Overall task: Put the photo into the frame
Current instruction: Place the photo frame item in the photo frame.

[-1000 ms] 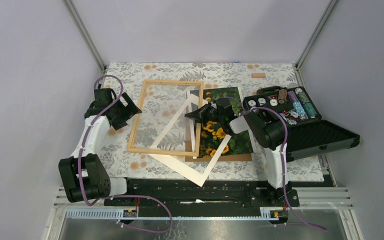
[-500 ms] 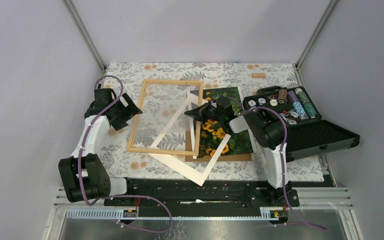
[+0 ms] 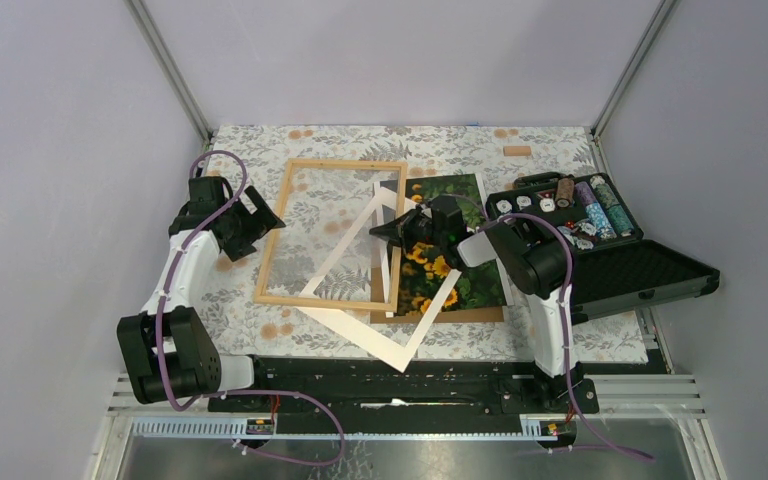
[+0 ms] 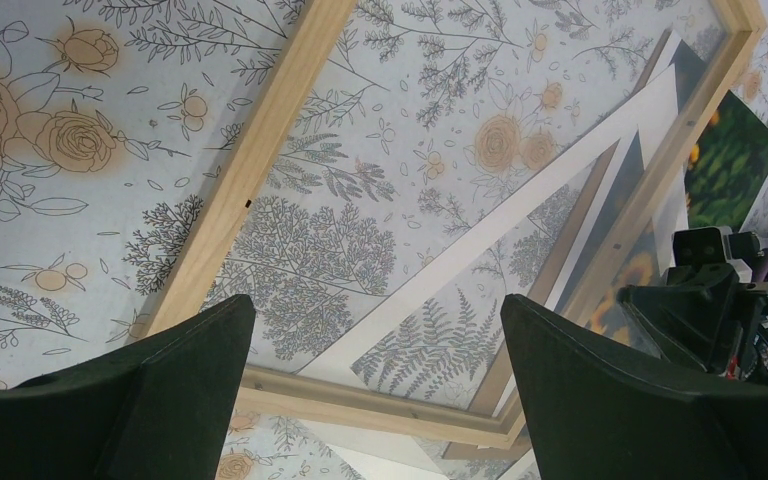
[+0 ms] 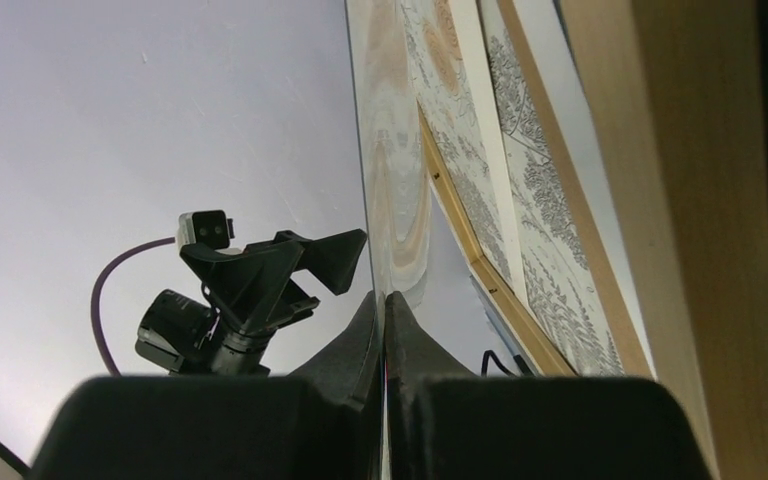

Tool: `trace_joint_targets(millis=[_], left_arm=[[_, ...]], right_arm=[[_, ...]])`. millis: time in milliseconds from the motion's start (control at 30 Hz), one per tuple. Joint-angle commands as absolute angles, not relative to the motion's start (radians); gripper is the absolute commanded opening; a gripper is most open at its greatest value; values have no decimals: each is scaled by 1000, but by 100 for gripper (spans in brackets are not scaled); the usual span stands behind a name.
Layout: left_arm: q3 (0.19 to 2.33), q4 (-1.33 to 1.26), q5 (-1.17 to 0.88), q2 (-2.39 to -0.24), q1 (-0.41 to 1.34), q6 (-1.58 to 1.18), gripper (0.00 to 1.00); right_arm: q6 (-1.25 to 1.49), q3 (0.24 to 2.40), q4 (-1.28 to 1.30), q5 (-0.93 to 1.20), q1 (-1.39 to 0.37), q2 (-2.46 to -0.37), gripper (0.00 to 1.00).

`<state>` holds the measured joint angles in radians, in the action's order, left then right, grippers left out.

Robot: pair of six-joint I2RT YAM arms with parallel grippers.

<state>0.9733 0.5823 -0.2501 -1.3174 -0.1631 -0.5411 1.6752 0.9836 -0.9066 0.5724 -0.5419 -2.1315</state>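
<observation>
Two tools | left tool (image 4: 372,310) spread wide near frame (image 4: 260,150) | right tool (image 5: 382,300) pinched on thin glossy sheet (image 5: 390,200)

The frame (image 3: 275,232), a thin pale-wood rectangle (the patterned cloth shows inside it), lies flat at centre-left of the top view. The photo (image 3: 465,195), yellow-orange sunflowers on dark green, lies flat just right of it, partly covered.
</observation>
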Motion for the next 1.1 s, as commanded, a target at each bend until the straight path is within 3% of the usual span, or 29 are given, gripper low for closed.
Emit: trace_joint_targets(millis=[0,333,633,1067], left_arm=[[1008,561,-264,-1315,-160,-524,99],[980,531,-271,-1320,-161,-533,99],[1010,369,-297,-1448,-202,-643,99],[1035,302,-337,-1521,-204,-688,99]], right_arm=[[1641,983,-925,530,-551,-2156,1],[1630,979,-942,514,-565,-2188,1],[1613,970,-945,513,-568,-2196,3],[1556,975,-920,502,-567,-2204,12]])
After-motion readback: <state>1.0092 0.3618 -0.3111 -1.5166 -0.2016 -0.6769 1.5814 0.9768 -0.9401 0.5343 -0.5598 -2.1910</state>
